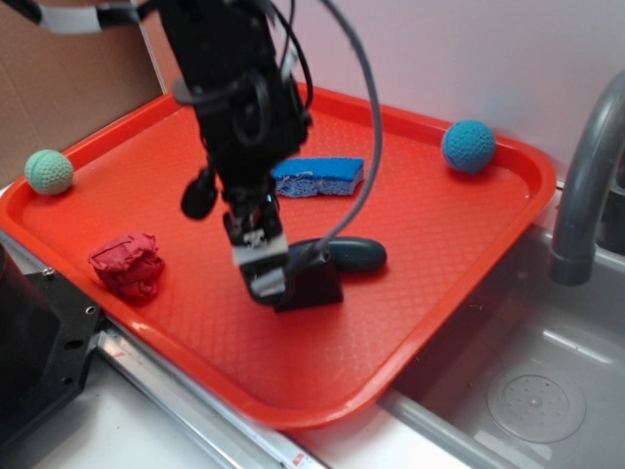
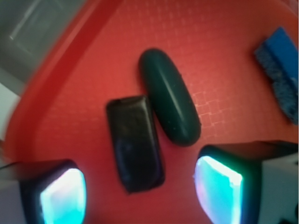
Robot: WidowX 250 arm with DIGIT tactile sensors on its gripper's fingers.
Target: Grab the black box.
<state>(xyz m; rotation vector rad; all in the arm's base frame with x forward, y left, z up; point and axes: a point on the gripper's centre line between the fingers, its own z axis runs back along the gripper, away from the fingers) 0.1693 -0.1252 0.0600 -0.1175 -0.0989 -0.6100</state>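
While spread wide, with glowing pads [image 2: 63, 196] at either side of the wrist view, jaws hold nothing. Gripper [image 1: 264, 262] poised low over the black box [image 2: 134, 143], box lying between and ahead of the two fingertips, no contact visible from the wrist view. In the exterior view, fingertips overlap the box's left end; cannot tell from there whether touching.

Black box: glossy, rectangular, soft-edged, lying flat on the red tray [image 1: 439, 225], nearer the tray's front edge than its back edge, roughly midway along that edge. Touching or just beside it along one long side: a dark green oval object [image 2: 169, 95], elongated, also lying flat, set at a slight angle to the box.

Further out, toward the back edge: a blue sponge [image 1: 317, 177], lying flat, apart from the box and partly hidden behind the arm. At the tray's back right corner: a blue yarn ball [image 1: 468, 147]. At the left corner, on the rim: a green yarn ball [image 1: 49, 172]. Near the front left edge: a crumpled red cloth [image 1: 127, 264], well apart from the box.

Beyond the tray's right side: a grey faucet [image 1: 586, 166] and a metal sink [image 1: 527, 391].
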